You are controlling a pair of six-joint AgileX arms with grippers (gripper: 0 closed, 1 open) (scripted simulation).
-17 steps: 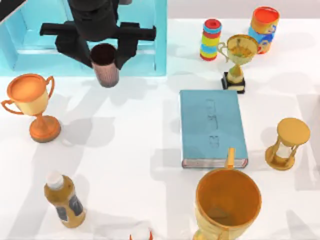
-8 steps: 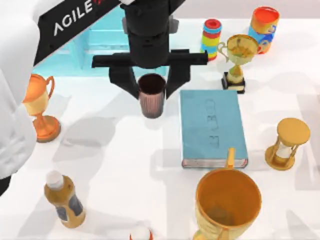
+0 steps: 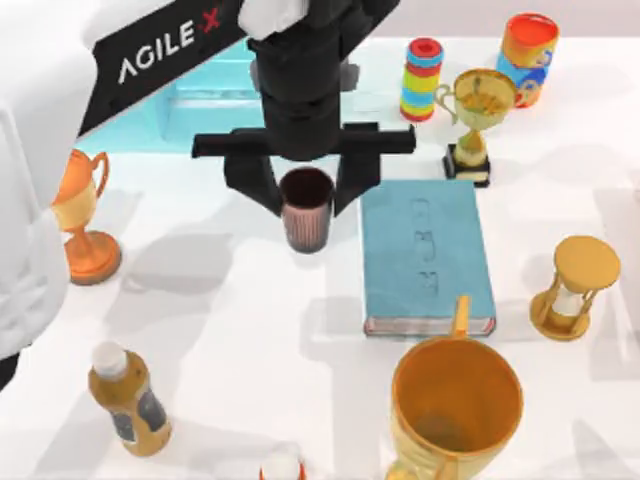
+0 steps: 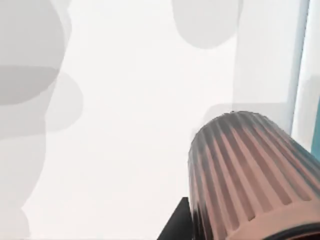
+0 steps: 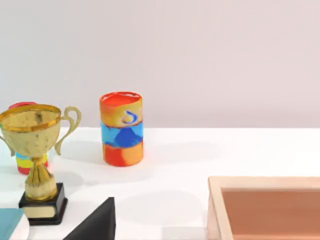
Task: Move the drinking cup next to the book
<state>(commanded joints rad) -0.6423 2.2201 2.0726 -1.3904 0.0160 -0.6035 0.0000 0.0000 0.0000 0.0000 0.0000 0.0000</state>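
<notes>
My left jaws [image 3: 306, 190] grip the cup [image 3: 306, 208], carrying it just beside the book [image 3: 427, 255]; next, lower it onto the counter [image 3: 240, 330] and release.

A gold two-handled trophy [image 3: 478, 110] stood at the white worktop's [image 3: 250, 330] far right; a large orange-yellow handled mug [image 3: 455, 405] sat near.
</notes>
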